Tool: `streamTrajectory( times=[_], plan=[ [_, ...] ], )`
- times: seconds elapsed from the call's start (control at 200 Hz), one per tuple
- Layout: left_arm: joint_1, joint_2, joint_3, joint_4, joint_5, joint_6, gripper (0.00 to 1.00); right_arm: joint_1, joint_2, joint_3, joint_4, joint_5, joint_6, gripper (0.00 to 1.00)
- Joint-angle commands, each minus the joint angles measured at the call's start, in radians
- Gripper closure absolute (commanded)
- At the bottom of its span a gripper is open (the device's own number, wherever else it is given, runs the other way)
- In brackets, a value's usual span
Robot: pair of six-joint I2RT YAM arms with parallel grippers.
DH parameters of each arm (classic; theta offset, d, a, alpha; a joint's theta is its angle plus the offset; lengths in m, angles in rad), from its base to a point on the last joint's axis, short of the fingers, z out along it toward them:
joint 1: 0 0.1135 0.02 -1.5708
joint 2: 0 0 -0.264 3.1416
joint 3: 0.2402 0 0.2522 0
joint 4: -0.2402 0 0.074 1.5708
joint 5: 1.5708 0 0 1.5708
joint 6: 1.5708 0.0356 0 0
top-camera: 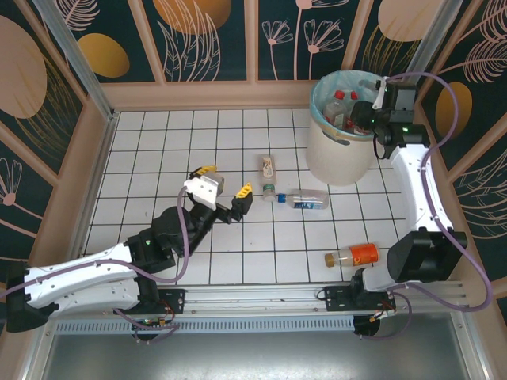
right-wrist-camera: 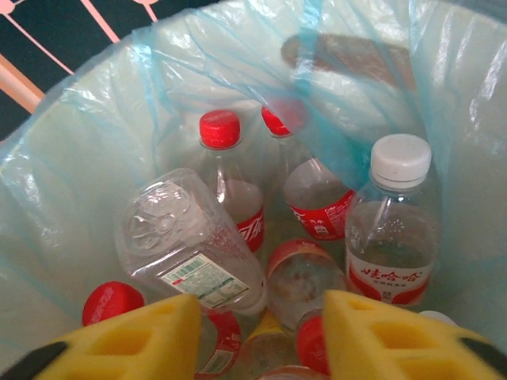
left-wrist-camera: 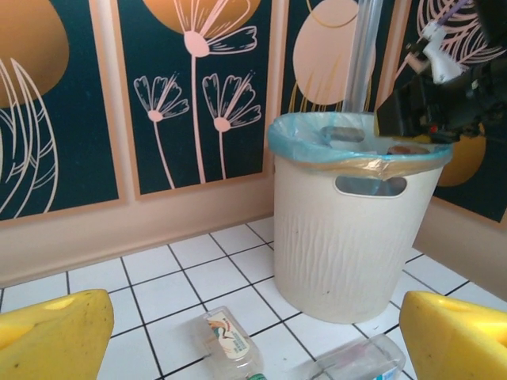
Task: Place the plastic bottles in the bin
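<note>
The off-white bin (top-camera: 337,154) with its blue-green liner stands at the far right. My right gripper (top-camera: 358,120) hangs over its mouth. Its yellow jaws are open (right-wrist-camera: 261,336) with nothing between them. Several plastic bottles (right-wrist-camera: 194,253) with red labels lie heaped below them. Three bottles lie on the tiles: a pink-labelled one (top-camera: 269,167), a clear blue-labelled one (top-camera: 306,199) and an orange one (top-camera: 355,255). My left gripper (top-camera: 224,180) is open just left of the first two. In the left wrist view it (left-wrist-camera: 253,326) faces the pink-labelled bottle (left-wrist-camera: 228,342), the clear bottle (left-wrist-camera: 356,362) and the bin (left-wrist-camera: 348,237).
White tiled floor (top-camera: 158,158) is walled by dark floral panels with a wooden skirting (top-camera: 206,93). The right arm (top-camera: 420,198) arches along the right wall. A metal rail (top-camera: 261,297) runs along the near edge. Open tiles lie at the left and back.
</note>
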Motion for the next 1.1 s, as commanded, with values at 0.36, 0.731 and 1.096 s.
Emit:
streamTrajectory(
  times=[0.36,0.731,1.096],
  plan=[
    [-0.002,0.506,0.309,-0.272,0.295,-0.015,0.15,0.017,-0.394,-0.028,0.025,-0.031,0.016,0.29],
    [-0.028,0.814,0.373,-0.065,0.825,-0.005,0.16,0.017,-0.634,-0.127,-0.18,0.04,-0.022,0.29],
    [-0.055,1.08,0.5,-0.059,0.811,0.129,0.13,0.016,-0.662,-0.134,-0.157,0.053,-0.036,0.25]
  ],
)
